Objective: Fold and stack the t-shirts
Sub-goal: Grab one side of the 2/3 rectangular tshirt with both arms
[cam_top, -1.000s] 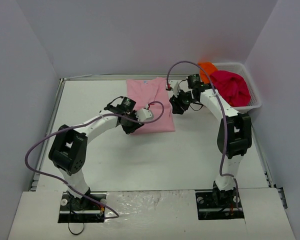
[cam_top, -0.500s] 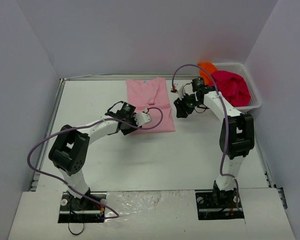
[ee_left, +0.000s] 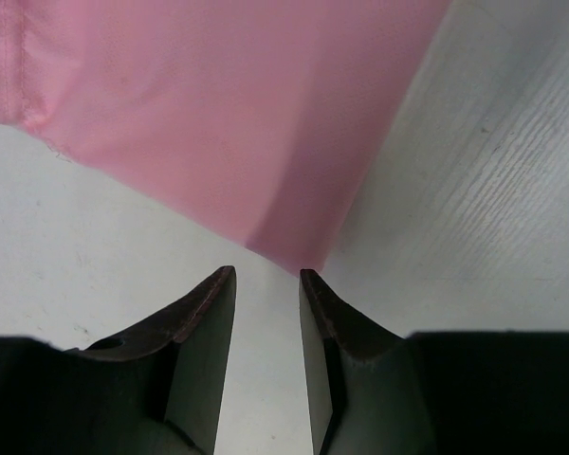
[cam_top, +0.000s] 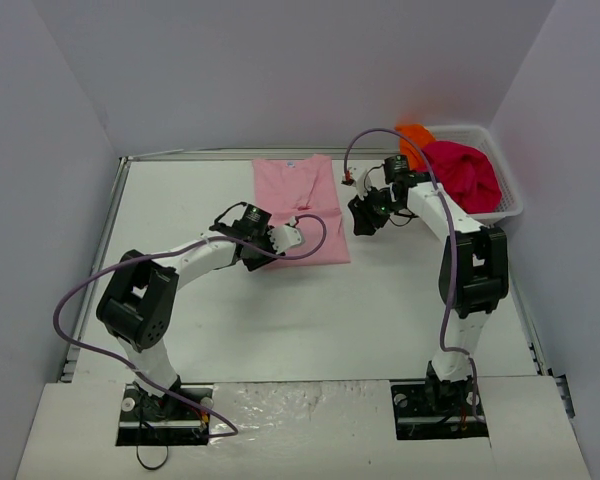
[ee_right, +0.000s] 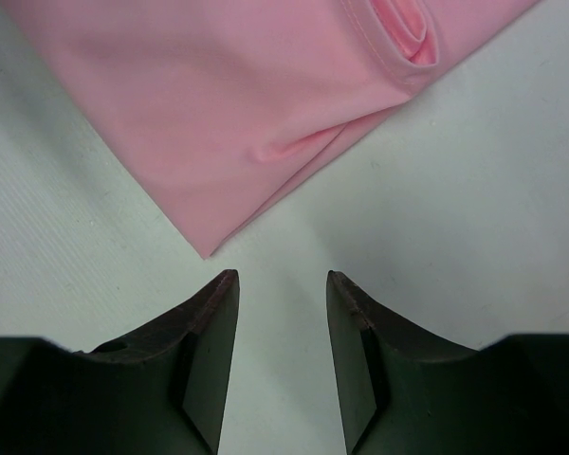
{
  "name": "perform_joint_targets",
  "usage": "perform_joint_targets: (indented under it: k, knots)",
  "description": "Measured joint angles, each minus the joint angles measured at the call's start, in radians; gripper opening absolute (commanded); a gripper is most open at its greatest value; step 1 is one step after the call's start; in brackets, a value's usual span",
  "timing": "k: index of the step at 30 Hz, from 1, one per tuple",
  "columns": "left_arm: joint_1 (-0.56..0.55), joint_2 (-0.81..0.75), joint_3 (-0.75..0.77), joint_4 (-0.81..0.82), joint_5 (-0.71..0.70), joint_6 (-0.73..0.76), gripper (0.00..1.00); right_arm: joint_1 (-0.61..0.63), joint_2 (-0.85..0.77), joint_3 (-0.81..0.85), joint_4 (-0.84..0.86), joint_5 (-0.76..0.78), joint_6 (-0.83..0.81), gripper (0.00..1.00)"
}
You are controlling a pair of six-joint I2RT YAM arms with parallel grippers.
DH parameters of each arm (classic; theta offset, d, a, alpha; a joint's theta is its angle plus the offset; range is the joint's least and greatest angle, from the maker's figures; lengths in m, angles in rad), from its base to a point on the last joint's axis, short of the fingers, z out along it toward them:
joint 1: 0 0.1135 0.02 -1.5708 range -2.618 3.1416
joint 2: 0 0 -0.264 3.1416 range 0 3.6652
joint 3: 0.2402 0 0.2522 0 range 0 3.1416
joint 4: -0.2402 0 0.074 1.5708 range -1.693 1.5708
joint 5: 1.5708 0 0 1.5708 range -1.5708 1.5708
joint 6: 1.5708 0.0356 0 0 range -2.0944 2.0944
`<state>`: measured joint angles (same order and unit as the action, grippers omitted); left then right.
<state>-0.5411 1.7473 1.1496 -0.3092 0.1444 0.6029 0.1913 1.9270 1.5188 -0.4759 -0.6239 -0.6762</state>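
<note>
Left wrist: pink t-shirt [ee_left: 218, 114] corner lies just beyond left claw [ee_left: 267, 272].

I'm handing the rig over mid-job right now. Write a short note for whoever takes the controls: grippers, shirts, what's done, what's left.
Left gripper: open, empty, tips just short of a near corner of the pink t-shirt.
Right gripper: open, empty, beside that shirt's right edge, with a folded corner just ahead.
Pink t-shirt: flat on the table, folded into a rough rectangle.
Magenta-red t-shirt and orange t-shirt: bunched in the white basket, far right.
Done: the pink shirt's sides appear folded in.
Left: finish folding pink, then fold the other two and stack all three.
</note>
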Motion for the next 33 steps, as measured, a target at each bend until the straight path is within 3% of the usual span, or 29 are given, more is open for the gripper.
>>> perform_joint_targets:
  k: [23,26,30,33]
  knots:
    - [0.000,0.078,0.011,0.004,0.035,-0.002,0.32,0.000,0.052,0.022,-0.003,0.019,0.003,0.38]
    - [0.000,0.080,0.011,0.007,0.039,-0.006,0.26,0.000,0.052,0.022,-0.003,0.023,0.003,0.38]
    - [0.008,0.084,0.011,0.008,0.058,-0.019,0.04,0.000,0.052,0.022,-0.003,0.027,0.002,0.38]
    - [0.016,0.084,0.011,0.006,0.072,-0.027,0.02,0.000,0.052,0.022,-0.003,0.031,0.002,0.38]
